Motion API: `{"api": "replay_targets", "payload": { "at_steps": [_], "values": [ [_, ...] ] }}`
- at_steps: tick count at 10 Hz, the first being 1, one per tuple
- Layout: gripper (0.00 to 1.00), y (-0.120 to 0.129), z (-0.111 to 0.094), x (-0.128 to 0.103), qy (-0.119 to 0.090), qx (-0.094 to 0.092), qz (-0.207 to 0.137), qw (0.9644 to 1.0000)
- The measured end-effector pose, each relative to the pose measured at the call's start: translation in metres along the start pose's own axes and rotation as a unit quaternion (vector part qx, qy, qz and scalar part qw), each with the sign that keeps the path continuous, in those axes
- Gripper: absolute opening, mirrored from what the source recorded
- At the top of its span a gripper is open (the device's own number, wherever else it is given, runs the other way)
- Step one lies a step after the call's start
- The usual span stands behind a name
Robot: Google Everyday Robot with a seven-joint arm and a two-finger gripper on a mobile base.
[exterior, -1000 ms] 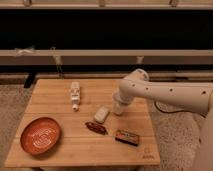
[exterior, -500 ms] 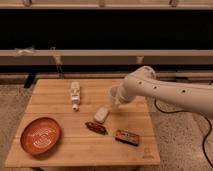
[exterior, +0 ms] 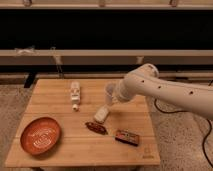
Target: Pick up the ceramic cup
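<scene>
Ceramic cup apparently at jaws, above table.

White arm in from the right, claw above the table's middle.

Dim, soft-focus scene; black background, faint shadows.

A lab-like test space: a bare wooden table on speckled floor beside dark railed windows.
</scene>
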Motion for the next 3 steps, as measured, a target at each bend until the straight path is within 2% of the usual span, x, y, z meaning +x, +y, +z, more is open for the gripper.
{"api": "replay_targets", "payload": {
  "at_steps": [3],
  "values": [
    [0.00, -0.0002, -0.0011, 0.0034, 0.003, 0.003, -0.005, 1.0000]
  ]
}}
